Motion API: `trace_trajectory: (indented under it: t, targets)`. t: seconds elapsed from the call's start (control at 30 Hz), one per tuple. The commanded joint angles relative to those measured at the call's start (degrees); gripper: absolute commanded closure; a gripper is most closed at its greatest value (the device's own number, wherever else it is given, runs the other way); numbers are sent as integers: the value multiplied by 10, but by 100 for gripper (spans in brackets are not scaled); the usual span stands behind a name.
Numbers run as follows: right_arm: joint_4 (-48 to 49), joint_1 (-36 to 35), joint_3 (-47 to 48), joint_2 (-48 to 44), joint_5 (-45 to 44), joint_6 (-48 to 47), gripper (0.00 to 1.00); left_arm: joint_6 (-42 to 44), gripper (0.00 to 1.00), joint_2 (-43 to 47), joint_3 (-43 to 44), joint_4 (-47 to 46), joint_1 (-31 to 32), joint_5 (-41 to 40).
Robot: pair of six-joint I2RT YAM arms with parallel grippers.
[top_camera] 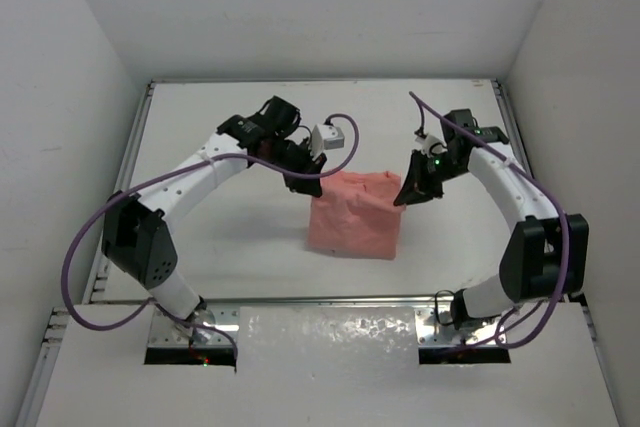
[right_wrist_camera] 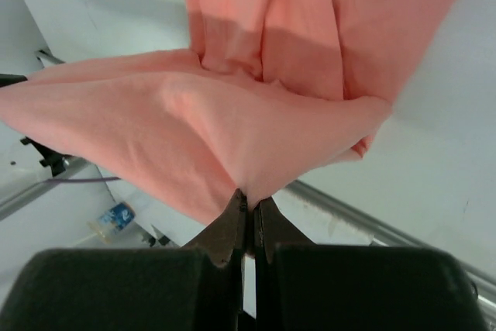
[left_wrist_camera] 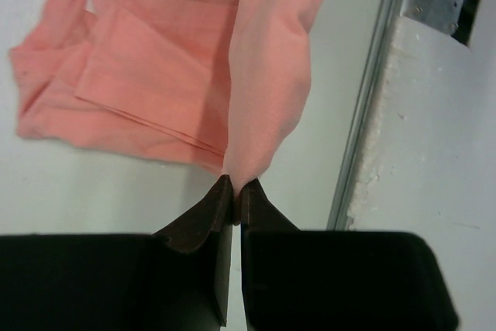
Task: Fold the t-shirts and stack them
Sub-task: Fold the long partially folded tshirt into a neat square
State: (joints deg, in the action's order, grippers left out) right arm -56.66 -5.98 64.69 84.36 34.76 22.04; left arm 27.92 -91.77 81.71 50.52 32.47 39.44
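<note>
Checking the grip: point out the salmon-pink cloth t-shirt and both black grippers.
salmon-pink cloth t-shirt (top_camera: 355,219): top view, middle of cloth.
left gripper (left_wrist_camera: 235,184): left wrist view, between fingertips.
right gripper (right_wrist_camera: 252,195): right wrist view, between fingertips.

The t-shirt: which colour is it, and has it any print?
The t-shirt is plain salmon pink, no print; clearest in the left wrist view.

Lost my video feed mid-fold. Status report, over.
Left end effector shut on t-shirt. Right end effector shut on it too. Rest of cloth draped on table. No obstruction seen nearby.
</note>
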Motion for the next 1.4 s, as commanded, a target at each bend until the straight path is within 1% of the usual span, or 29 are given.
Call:
trace_trajectory:
  t: [0.0,0.1,0.27,0.53,0.73,0.9,0.97,1.0,1.03,1.07,1.1,1.13,1.17,1.2,1.23,1.27,1.37]
  targets:
    - [22,6,41,37,7,-11,100,-22,100,-15,40,-41,-17,2]
    - [38,11,60,71,0,-3,100,-19,100,-39,60,-48,-26,-9]
    - [58,18,84,113,-14,11,100,-13,100,-81,65,-68,-34,-23]
    - [96,43,98,172,-44,34,100,-30,100,-148,71,-154,-57,-60]
    - [135,47,106,214,-47,55,100,-28,100,-188,92,-183,-62,-77]
    - [154,57,127,244,-68,72,100,-44,100,-215,88,-210,-63,-96]
    - [164,57,140,259,-74,77,99,-55,100,-228,91,-231,-63,-111]
    - [170,57,145,266,-81,81,96,-62,99,-234,93,-244,-63,-118]
    - [175,57,149,273,-87,82,95,-67,96,-238,96,-251,-63,-126]
    - [176,67,161,288,-93,84,93,-79,87,-249,100,-260,-63,-141]
    - [177,75,170,295,-98,85,88,-82,81,-255,102,-275,-63,-146]
    - [179,77,185,303,-115,86,85,-84,76,-264,104,-285,-63,-160]
    - [181,80,194,317,-127,86,83,-94,67,-269,105,-295,-63,-174]
    - [182,82,206,324,-139,85,74,-97,61,-273,107,-314,-64,-184]
    - [180,87,233,329,-172,83,67,-101,57,-285,121,-320,-64,-207]
    - [174,89,249,333,-191,75,64,-115,55,-292,132,-322,-65,-217]
    - [140,91,323,340,-253,50,60,-155,53,-322,201,-293,-79,-234]
